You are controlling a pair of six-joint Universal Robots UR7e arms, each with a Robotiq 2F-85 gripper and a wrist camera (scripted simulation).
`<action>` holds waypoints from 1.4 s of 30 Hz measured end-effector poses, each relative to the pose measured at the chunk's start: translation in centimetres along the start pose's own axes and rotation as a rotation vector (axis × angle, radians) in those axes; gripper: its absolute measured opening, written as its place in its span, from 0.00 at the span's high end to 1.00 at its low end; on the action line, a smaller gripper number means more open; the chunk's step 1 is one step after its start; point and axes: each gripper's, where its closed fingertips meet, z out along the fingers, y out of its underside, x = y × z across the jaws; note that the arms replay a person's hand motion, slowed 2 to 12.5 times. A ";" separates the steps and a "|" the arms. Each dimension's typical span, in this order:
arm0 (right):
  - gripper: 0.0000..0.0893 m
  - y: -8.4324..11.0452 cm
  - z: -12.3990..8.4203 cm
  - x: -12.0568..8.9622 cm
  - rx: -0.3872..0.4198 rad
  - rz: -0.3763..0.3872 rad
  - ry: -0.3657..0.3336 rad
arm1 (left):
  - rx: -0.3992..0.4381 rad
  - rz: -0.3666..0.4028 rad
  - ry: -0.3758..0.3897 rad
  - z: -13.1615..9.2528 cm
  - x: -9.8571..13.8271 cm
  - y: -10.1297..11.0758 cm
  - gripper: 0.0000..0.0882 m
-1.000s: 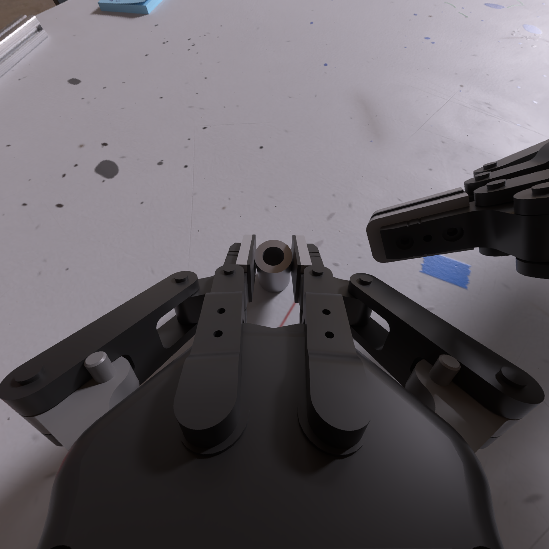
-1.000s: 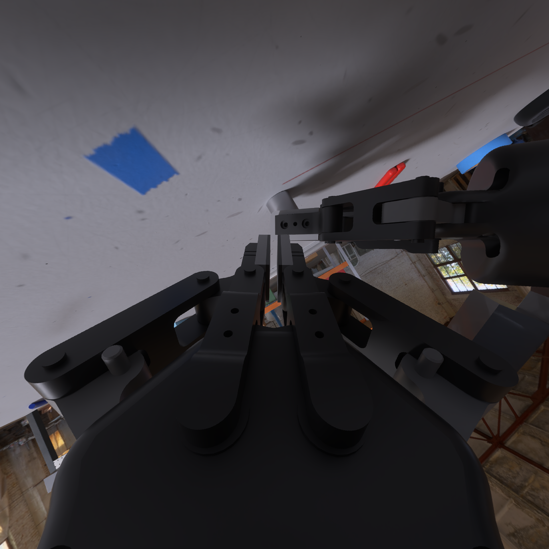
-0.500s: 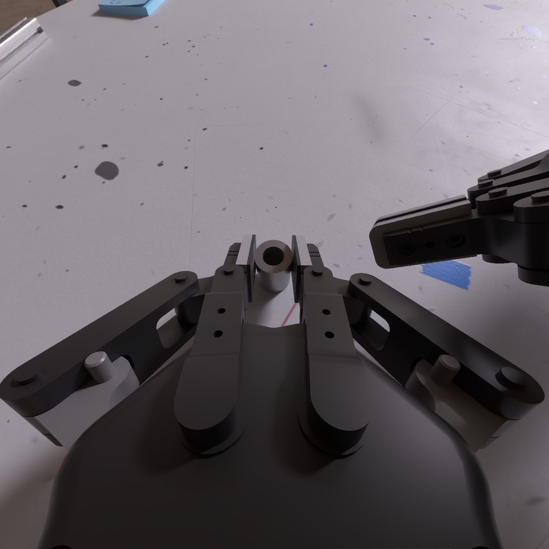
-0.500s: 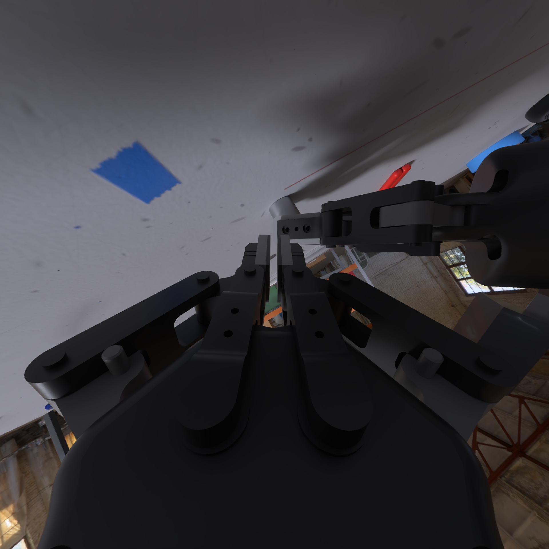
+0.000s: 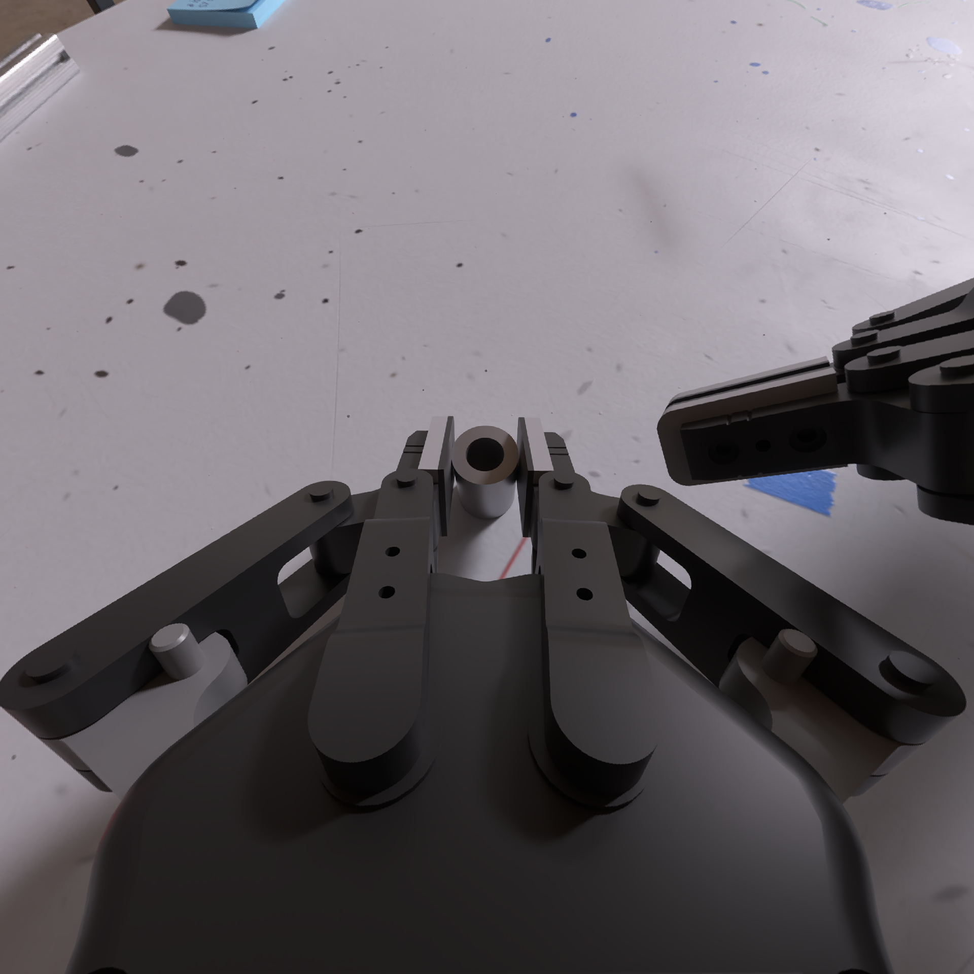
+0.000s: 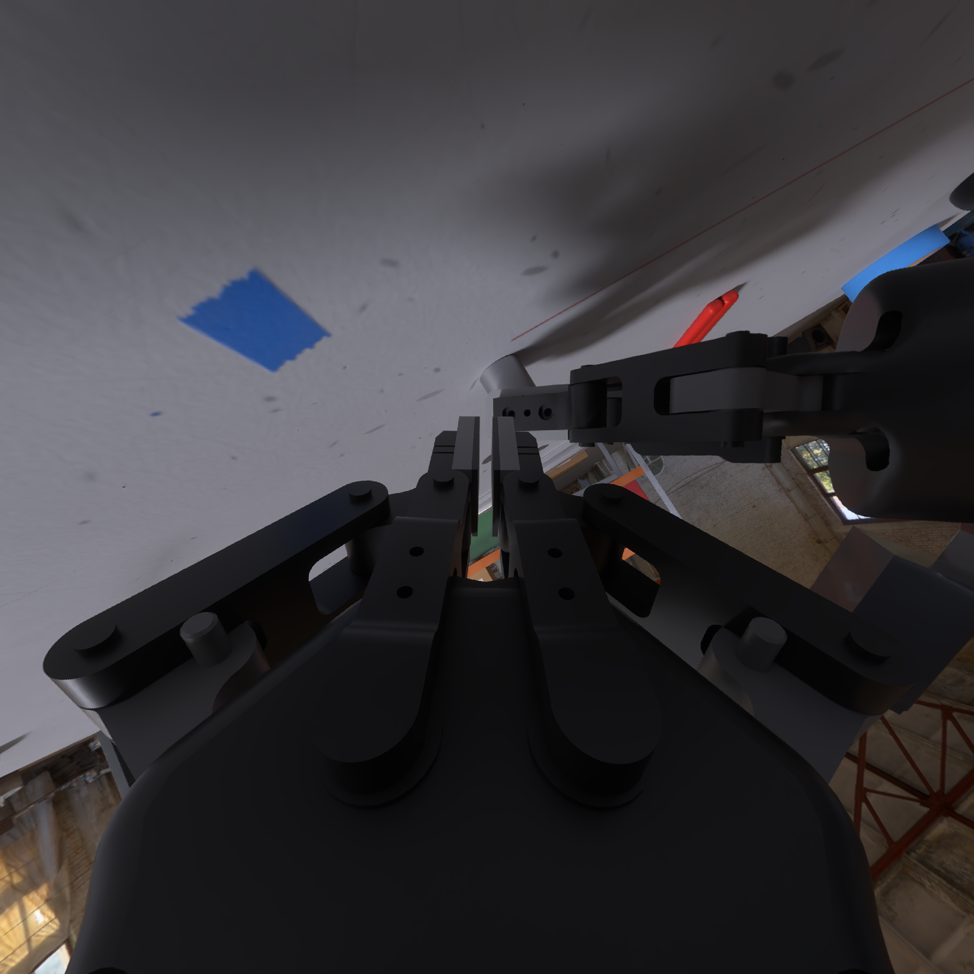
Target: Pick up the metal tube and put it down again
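Left gripper has its fingers pinched snug on the metal tube, which stands upright on the counter. Right gripper sits nearby, fingers almost closed with a thin gap, holding nothing, over blue tape.

You are looking down on a pale grey table speckled with dark spots and 1 larger dark blot. A thin red line crosses it, and a patch of blue tape is stuck to it. Past the table edge you can see a brick wall, a paned window and red steel framing, with warm light low on the left.
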 end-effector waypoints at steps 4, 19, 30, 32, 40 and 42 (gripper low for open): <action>0.95 -0.1 0.0 -0.1 -0.004 -0.003 -0.004 | -0.002 -0.002 0.003 0.1 0.1 -0.1 0.76; 0.95 -0.5 -0.4 -0.5 -0.007 -0.012 -0.022 | -0.019 -0.002 0.005 0.3 0.2 -0.3 0.76; 0.96 -0.5 -0.7 -0.6 -0.002 0.008 -0.021 | -0.038 0.009 0.002 0.4 0.1 -0.5 0.76; 0.96 -0.4 -0.8 -0.7 0.000 0.015 -0.018 | -0.041 0.008 0.003 0.4 0.1 -0.6 0.76; 0.96 0.1 -0.9 -0.7 -0.003 0.037 -0.008 | -0.055 -0.003 0.004 0.5 0.0 -0.5 0.76; 0.96 0.2 -1.0 -0.7 -0.005 0.041 -0.006 | -0.060 -0.009 0.006 0.5 0.0 -0.5 0.76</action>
